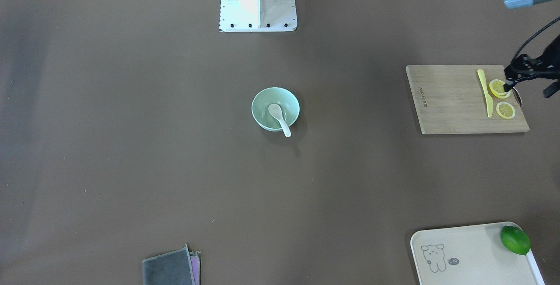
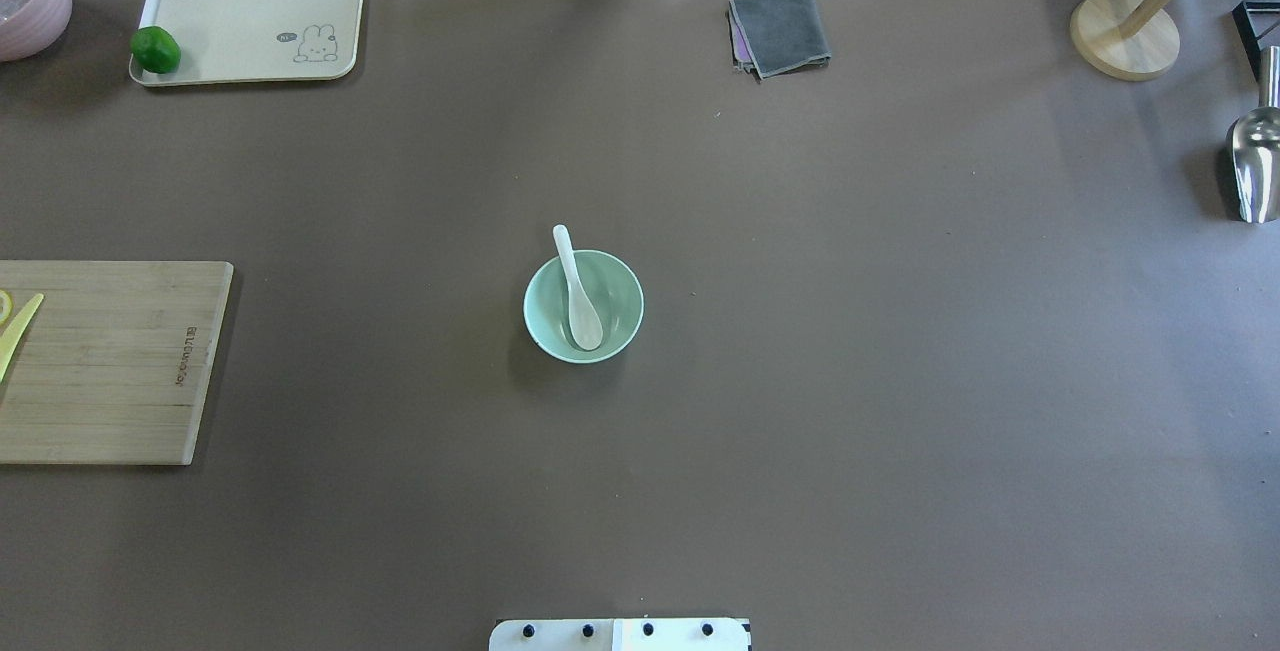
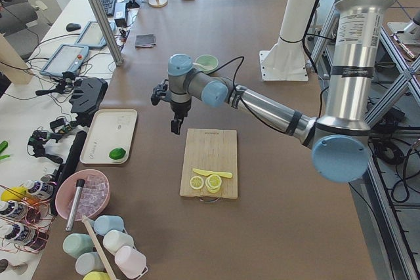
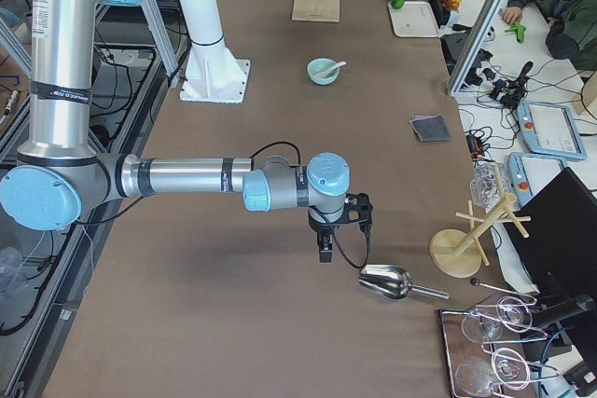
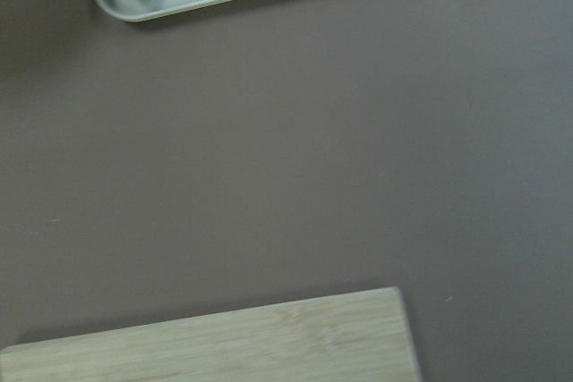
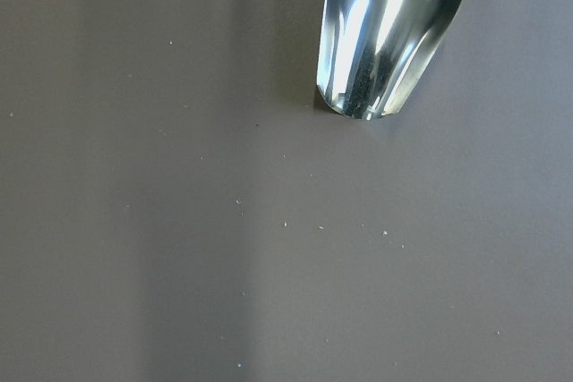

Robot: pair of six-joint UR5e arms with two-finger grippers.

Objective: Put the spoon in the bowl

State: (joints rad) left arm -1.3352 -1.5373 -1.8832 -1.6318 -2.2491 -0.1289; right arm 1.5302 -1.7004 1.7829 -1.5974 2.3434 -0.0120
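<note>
The white spoon (image 2: 578,291) lies in the mint-green bowl (image 2: 622,293) at the table's middle, scoop down inside and handle leaning over the far rim. The front view shows the same spoon (image 1: 279,118) in the bowl (image 1: 262,101). My left gripper (image 1: 509,84) hangs over the far end of the cutting board, well away from the bowl; it is open. My right gripper (image 4: 324,251) hovers over bare table near a metal scoop and is open too. Neither gripper holds anything that I can see.
A wooden cutting board (image 1: 450,101) carries a yellow knife (image 1: 484,92) and lemon slices (image 1: 505,110). A cream tray (image 2: 250,16) holds a lime (image 2: 155,49). A grey cloth (image 2: 780,31), a metal scoop (image 2: 1255,161) and a wooden stand (image 2: 1122,36) lie at the edges.
</note>
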